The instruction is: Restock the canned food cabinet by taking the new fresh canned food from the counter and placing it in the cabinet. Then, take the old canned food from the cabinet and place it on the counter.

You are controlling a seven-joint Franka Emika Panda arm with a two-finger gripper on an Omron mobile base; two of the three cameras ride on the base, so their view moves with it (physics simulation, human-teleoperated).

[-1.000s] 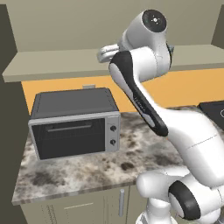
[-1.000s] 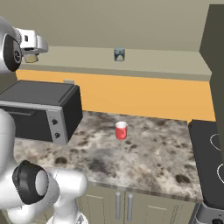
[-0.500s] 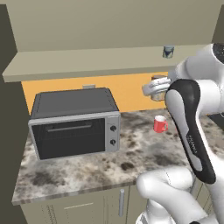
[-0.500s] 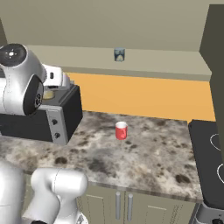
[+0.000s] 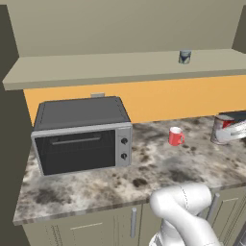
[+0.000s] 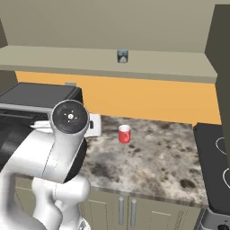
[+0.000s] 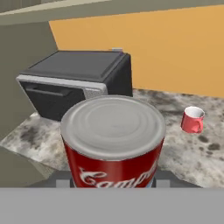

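Right now the claw is clenched on the old canned food, a red-and-white tin with metal rims, seen at the far right edge of the left base view. In the hand view the tin sits upright between the claw's fingers, its round metal lid facing up and its long axis vertical. Judging by the left base view, the tin hangs well above the counter, so the move ahead appears to be straight down. The speckled stone under it looks bare. To the tin's left stands a red mug, apart from it. Further left sits a dark toaster oven. Up above, the new fresh canned food, a blue-grey tin, stands on the shelf of the cabinet, already restocked.
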